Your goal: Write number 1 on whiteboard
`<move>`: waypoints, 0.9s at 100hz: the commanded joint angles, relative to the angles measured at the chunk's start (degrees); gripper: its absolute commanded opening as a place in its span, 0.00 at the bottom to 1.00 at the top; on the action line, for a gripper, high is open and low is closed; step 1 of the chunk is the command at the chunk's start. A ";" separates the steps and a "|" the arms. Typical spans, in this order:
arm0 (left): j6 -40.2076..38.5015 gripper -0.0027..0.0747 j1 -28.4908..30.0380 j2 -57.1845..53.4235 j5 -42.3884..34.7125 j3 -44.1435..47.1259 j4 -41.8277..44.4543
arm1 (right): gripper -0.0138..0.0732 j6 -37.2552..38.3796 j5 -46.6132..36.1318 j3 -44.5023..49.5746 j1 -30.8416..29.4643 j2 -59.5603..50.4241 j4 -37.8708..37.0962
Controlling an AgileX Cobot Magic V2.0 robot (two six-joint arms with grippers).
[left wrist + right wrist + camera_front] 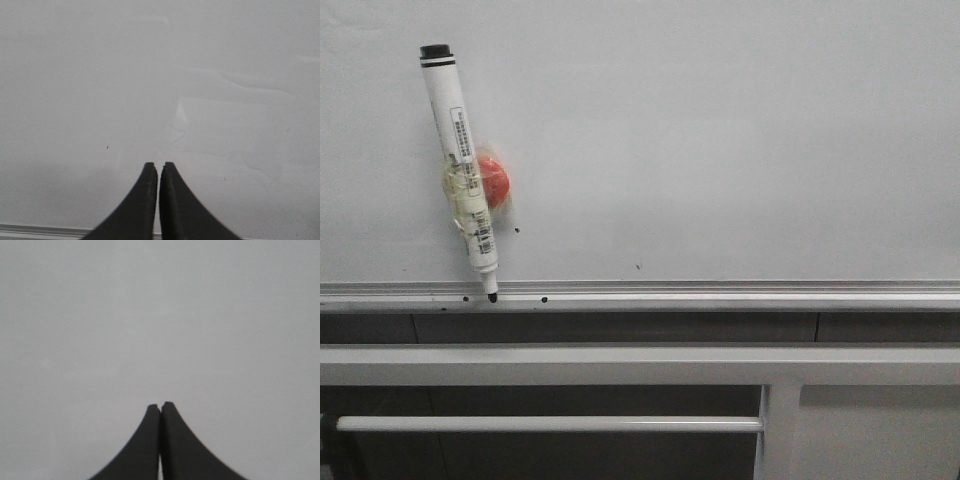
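The whiteboard [720,140] fills the front view, glossy white-grey, with its silver rail [720,292] along the lower edge. No number 1 stroke shows on it. A white marker [460,170] with a black cap end up and its black tip down on the rail hangs slanted at the left, taped to a red round magnet [494,181]. Neither gripper shows in the front view. My left gripper [159,165] is shut and empty, facing the board [150,75]. My right gripper [160,405] is shut and empty, facing plain board [160,315].
A few black specks [517,230] dot the board and rail. Below the rail stands a grey-white metal frame [640,365] with a horizontal bar [550,424] and an upright post [778,430]. The rail also shows low in the left wrist view [35,230].
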 commanded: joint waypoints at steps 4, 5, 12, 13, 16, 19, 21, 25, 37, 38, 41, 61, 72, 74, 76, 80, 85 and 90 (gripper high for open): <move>-0.44 0.01 -0.01 -1.29 -5.81 0.20 -4.53 | 0.09 4.67 -10.89 -1.12 -0.22 -0.82 1.00; -0.44 0.01 -0.01 -1.29 -5.92 0.02 -5.19 | 0.09 4.66 -9.72 -1.47 -0.22 -0.82 1.00; -0.44 0.01 -0.50 -1.29 -5.29 -1.50 -6.34 | 0.09 4.66 4.61 -6.44 -0.10 -0.61 1.00; -0.44 0.01 -0.51 -1.29 -4.84 -1.71 -6.34 | 0.09 4.66 6.45 -7.70 -0.10 -0.61 1.00; -0.31 0.01 -0.76 -1.17 -3.36 -3.05 -6.21 | 0.09 4.66 13.84 -10.27 -0.10 -0.18 1.00; -0.14 0.01 -0.91 -0.86 -1.47 -4.71 -6.05 | 0.09 4.66 22.05 -12.62 -0.10 0.65 1.00; 0.18 0.01 -1.06 -0.37 0.18 -5.42 -5.79 | 0.09 4.66 24.60 -14.20 -0.10 1.32 1.00; 2.12 0.01 -1.30 0.94 4.03 -7.32 -5.79 | 0.09 4.66 30.62 -16.84 -0.10 2.70 1.00; 7.84 0.01 -2.33 6.68 10.05 -14.74 -7.15 | 0.09 4.66 38.15 -21.20 -0.10 8.10 1.43; 7.84 0.01 -2.45 7.04 10.02 -15.56 -7.94 | 0.09 4.66 37.92 -21.23 -0.10 8.79 2.03; 7.84 0.01 -2.73 8.45 9.71 -16.72 -9.37 | 0.09 4.66 37.29 -21.50 -0.10 10.14 3.27; 8.29 0.01 -3.08 15.32 1.53 -22.06 -12.87 | 0.09 4.66 34.37 -21.81 -0.10 16.25 5.76; 8.58 0.13 -3.78 17.53 2.11 -22.06 -12.87 | 0.09 4.66 34.70 -21.81 -0.10 16.98 8.19; 8.58 0.18 -3.95 17.79 2.48 -22.06 -12.87 | 0.09 4.66 35.12 -21.81 -0.10 16.98 9.12; 8.58 0.25 -4.22 18.18 2.71 -22.06 -12.87 | 0.09 4.66 35.39 -21.81 -0.10 16.98 10.01; 8.58 0.37 -4.88 18.90 2.78 -22.06 -12.87 | 0.09 4.66 35.48 -21.81 -0.10 16.98 11.11; 8.58 0.59 -5.67 19.80 2.06 -22.06 -13.14 | 0.09 4.66 35.32 -21.81 -0.10 16.98 11.54; 8.58 0.75 -6.16 20.64 0.51 -22.06 -14.61 | 0.09 4.66 35.08 -21.81 -0.10 16.98 11.54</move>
